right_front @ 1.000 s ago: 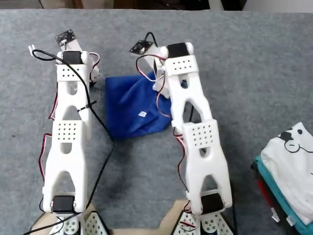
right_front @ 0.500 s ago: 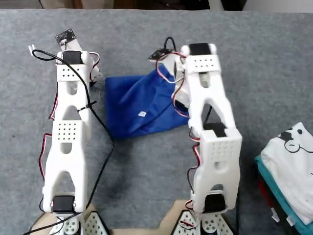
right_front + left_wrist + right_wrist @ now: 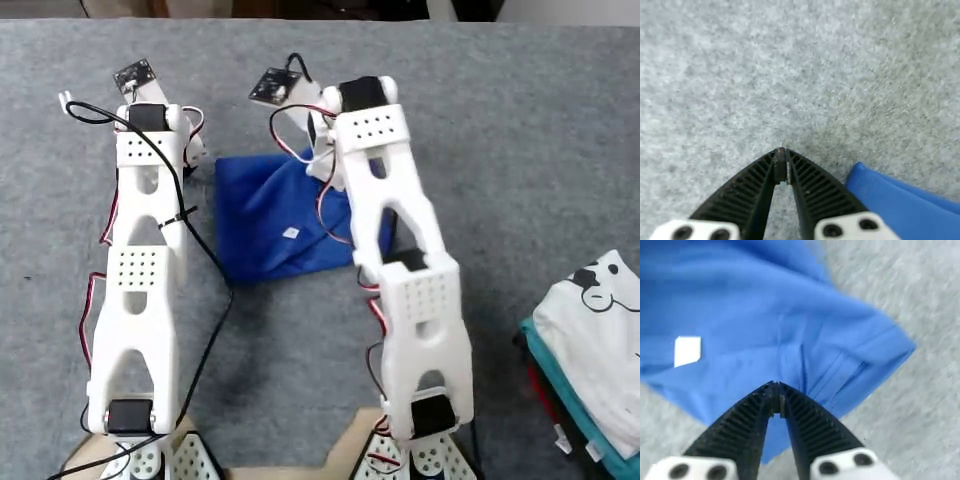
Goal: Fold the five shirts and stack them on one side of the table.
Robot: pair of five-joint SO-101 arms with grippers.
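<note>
A crumpled blue shirt with a small white label lies on the grey table between my two arms. My right gripper is over its far right part with its fingers shut, and folds of the blue shirt lie below the tips. The left gripper is shut on nothing just above the bare table, beside the shirt's far left corner. At the table's right edge lies a stack of folded shirts, a white one with a bear print on top.
The grey table stretches bare to the right of the blue shirt and across the far side. Black and red cables hang along both arms near the shirt. The arm bases stand at the near edge.
The right arm swung right, dragging the shirt's far right part with it, then swung back left. The shirt now reaches a little farther right. The left arm stayed still.
</note>
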